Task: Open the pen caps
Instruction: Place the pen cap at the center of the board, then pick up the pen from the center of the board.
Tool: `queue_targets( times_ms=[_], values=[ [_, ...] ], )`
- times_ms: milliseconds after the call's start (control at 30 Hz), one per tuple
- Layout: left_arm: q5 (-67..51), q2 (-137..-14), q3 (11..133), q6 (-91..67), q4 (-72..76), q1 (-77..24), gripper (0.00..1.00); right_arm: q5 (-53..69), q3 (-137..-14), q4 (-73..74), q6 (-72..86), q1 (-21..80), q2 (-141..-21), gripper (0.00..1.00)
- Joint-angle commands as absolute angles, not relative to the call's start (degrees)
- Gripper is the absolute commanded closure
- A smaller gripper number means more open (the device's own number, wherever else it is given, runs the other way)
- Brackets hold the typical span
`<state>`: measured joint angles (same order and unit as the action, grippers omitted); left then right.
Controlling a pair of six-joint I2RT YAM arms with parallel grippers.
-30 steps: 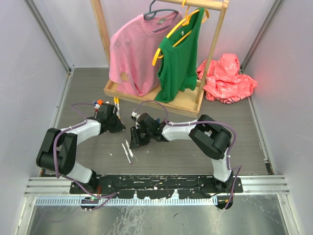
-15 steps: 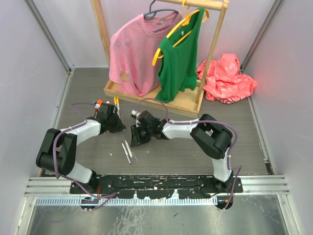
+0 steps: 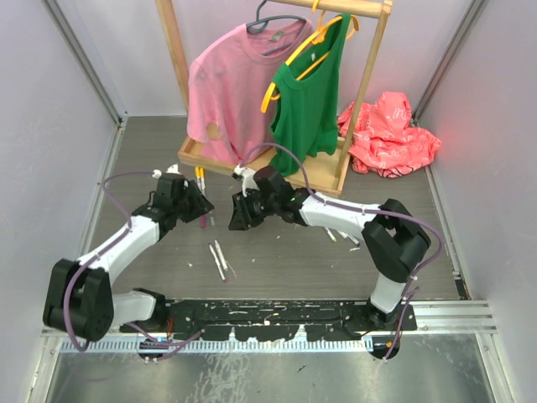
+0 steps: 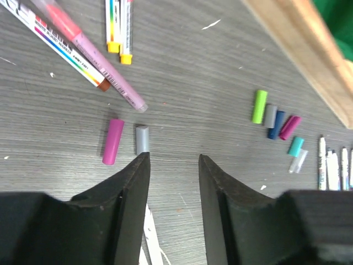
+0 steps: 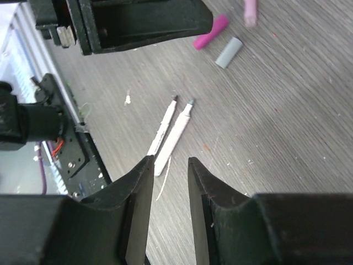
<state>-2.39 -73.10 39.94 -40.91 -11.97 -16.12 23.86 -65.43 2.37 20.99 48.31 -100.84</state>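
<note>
My left gripper (image 4: 174,157) is open over bare table with nothing between its fingers. Just beyond its left fingertip lie a magenta pen cap (image 4: 113,142) and a grey pen cap (image 4: 142,139). More loose caps lie to the right: green (image 4: 259,106), grey, blue (image 4: 276,125), magenta and teal (image 4: 295,146). My right gripper (image 5: 170,160) is open and empty, a little above the table. Two uncapped white marker barrels (image 5: 172,133) lie beyond it. In the top view the left gripper (image 3: 197,206) and the right gripper (image 3: 237,217) hang close together.
Several capped markers (image 4: 83,47) lie at the far left of the left wrist view, and more markers (image 4: 333,165) at its right edge. A wooden clothes rack base (image 3: 252,164) with pink and green shirts stands behind. A red bag (image 3: 388,134) lies at the back right.
Both grippers have lifted up off the table. The right gripper has moved toward the rack, away from the two white barrels. The left arm's elbow has swung down and left.
</note>
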Motion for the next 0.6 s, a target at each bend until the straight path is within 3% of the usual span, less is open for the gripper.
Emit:
queue_targets(
  times_ms=[0,133,567],
  values=[
    [1.83,-66.75,38.31,-38.61,-11.09,-16.26,0.54,36.58,-68.31,4.13,9.90,46.24,-97.03,0.64],
    [6.01,-65.24,37.28,-37.40,-9.77,-15.67,0.44,46.70,-70.50,10.13,0.93,43.40,-96.33,0.64],
    [6.14,-81.95,47.09,-40.30,-12.56,-10.40,0.45,49.77,-70.04,12.39,-3.43,39.70,-95.07,0.66]
  ],
)
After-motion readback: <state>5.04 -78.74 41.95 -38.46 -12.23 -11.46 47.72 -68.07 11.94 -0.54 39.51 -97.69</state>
